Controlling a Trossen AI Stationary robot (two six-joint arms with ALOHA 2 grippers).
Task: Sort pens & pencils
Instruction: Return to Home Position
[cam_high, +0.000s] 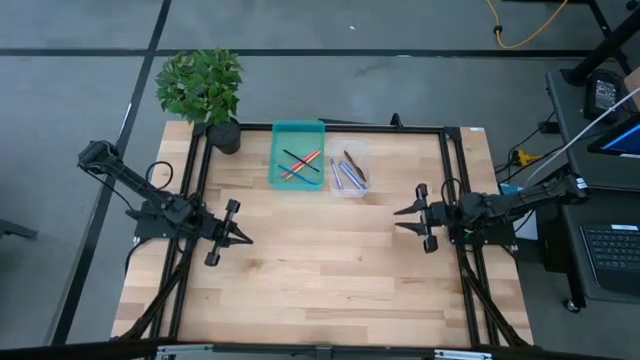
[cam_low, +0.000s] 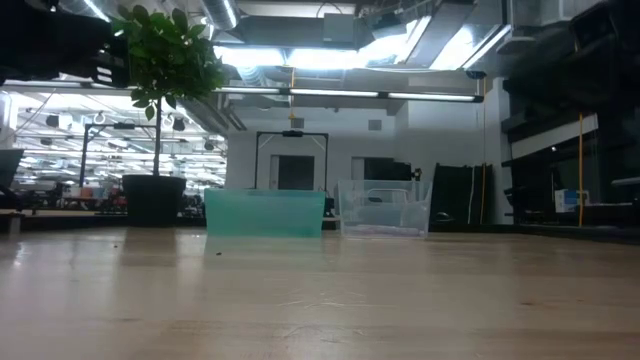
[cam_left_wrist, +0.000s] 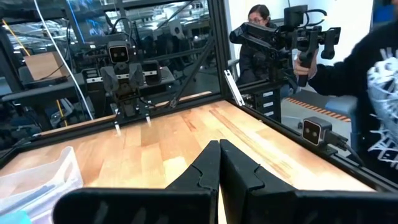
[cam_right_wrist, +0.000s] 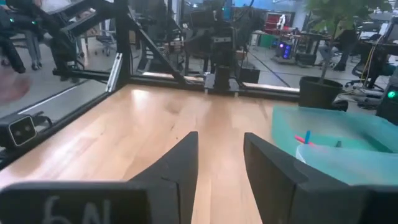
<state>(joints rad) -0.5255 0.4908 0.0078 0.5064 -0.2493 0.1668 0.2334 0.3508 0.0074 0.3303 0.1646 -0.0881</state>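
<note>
- Pens & pencils lie crossed in teal tray, lengthwise in adjoining clear tray.
- Well apart from teal tray: left gripper pinched together, right gripper spread.

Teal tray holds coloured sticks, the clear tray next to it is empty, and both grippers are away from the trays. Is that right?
Not quite. The clear tray is not empty: the high view shows blue, purple and dark sticks lying in it. The rest stands: the teal tray holds coloured sticks, and the left gripper and right gripper are away from the trays.
</note>
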